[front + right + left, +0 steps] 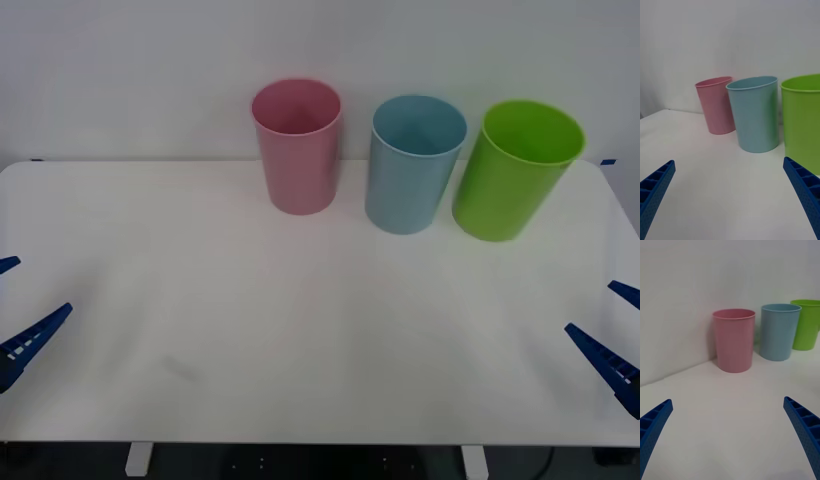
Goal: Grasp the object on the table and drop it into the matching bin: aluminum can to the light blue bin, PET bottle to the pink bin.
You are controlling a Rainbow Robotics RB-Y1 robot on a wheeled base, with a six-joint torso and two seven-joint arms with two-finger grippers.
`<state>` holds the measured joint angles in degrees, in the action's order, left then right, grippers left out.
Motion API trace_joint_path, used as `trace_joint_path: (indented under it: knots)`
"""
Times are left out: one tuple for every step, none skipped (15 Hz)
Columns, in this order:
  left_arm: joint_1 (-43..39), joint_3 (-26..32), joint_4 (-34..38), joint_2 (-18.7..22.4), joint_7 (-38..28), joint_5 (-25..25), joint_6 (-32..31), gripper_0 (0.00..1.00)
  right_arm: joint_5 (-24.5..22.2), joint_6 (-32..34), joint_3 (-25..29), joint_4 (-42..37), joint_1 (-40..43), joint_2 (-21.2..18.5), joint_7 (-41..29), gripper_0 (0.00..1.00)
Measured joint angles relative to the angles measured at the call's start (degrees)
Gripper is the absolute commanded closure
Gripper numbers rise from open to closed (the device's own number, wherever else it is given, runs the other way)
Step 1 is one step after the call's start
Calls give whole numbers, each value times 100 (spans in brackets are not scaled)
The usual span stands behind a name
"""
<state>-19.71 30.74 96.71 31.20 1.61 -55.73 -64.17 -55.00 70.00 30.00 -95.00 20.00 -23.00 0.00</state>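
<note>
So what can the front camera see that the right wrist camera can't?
Front view alone: the left gripper at the table's left edge, open, plus the bins' insides from above and the table's near edge. Right wrist view alone: the bins side-on, and a close look at the right gripper, open. Shared: the pink bin, light blue bin, lime green bin and white table.

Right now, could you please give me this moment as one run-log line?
left gripper: open, table's left edge | right gripper: open, right edge | pink bin, light blue bin, green bin: upright at back
</note>
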Motion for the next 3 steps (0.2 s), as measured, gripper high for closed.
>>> trace_joint_path:
  knots:
    - [-28,-5,-1,0,-2,7,0,0,0,0,0,0,0,0,0,0]
    - [-32,-6,-1,0,-2,9,0,0,0,0,0,0,0,0,0,0]
    - [-33,-6,-1,0,-2,9,0,0,0,0,0,0,0,0,0,0]
